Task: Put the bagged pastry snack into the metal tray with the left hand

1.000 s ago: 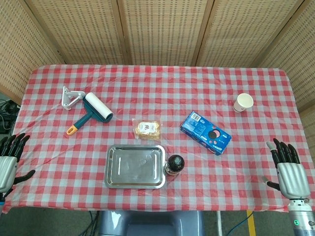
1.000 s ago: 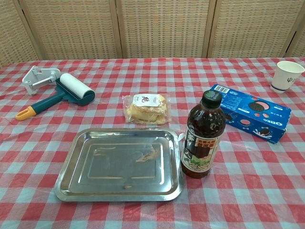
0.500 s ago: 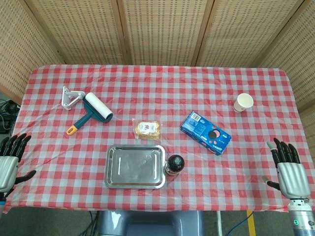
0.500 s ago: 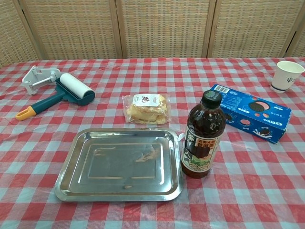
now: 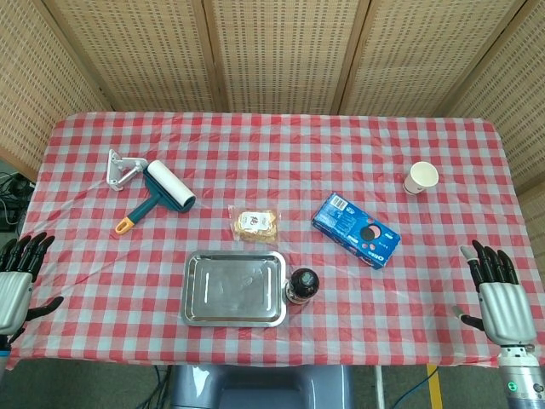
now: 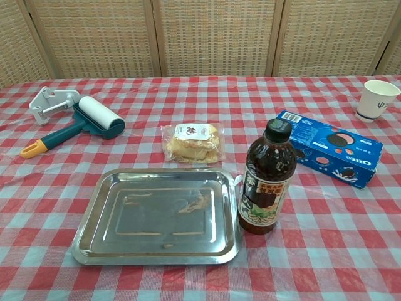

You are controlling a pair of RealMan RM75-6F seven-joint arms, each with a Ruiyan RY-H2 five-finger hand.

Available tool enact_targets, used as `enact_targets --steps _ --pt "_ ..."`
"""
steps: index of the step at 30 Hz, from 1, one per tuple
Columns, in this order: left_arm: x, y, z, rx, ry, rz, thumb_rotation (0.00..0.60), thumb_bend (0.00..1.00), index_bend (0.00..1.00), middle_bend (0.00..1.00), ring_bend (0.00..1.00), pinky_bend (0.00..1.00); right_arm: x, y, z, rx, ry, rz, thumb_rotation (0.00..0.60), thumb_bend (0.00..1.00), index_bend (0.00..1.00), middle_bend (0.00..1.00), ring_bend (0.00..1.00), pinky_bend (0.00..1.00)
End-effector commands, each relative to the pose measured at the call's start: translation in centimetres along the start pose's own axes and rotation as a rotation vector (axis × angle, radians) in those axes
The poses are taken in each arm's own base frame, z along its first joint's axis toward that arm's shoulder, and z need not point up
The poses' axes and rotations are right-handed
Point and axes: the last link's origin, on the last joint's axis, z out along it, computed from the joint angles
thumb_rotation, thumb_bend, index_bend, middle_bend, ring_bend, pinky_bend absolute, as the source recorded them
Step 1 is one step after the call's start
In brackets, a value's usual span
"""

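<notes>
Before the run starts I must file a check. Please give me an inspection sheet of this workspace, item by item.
Surface: table under a red checked cloth.
Job's things: pastry bag on the cloth just behind the tray; tray holds nothing.
Clutter: bottle upright beside the tray; lint roller; cookie box; paper cup.
Hands: left hand and right hand at the near edge, fingers apart, holding nothing.
Cables: some at the left, off the table.
Surroundings: woven screens behind.
</notes>
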Motion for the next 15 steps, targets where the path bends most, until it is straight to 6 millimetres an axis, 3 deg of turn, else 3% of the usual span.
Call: enact_targets --steps 1,4,7,15 --pt "0.6 0.5 0.4 -0.008 0.005 -0.012 0.600 0.13 0.00 0.00 0.00 0.00 -0.1 0.0 0.0 -0.005 -0.004 0.006 0.600 0.08 0.00 0.00 0.00 0.00" --pt "0.8 1.4 1.3 -0.034 -0.015 -0.005 0.600 0.13 0.00 0.00 0.00 0.00 -0.1 0.0 0.1 -0.005 -0.006 0.009 0.600 0.08 0.00 0.00 0.00 0.00" --pt "0.6 3.9 5.2 -0.094 -0.074 0.031 0.600 0.13 0.01 0.00 0.00 0.00 -0.2 0.0 0.3 -0.007 -0.011 0.015 0.600 0.08 0.00 0.00 0.00 0.00" --pt "-0.9 7.5 10.1 -0.125 -0.164 0.018 0.600 0.13 0.03 0.00 0.00 0.00 -0.3 0.2 0.4 -0.021 -0.017 0.025 0.600 0.08 0.00 0.00 0.00 0.00"
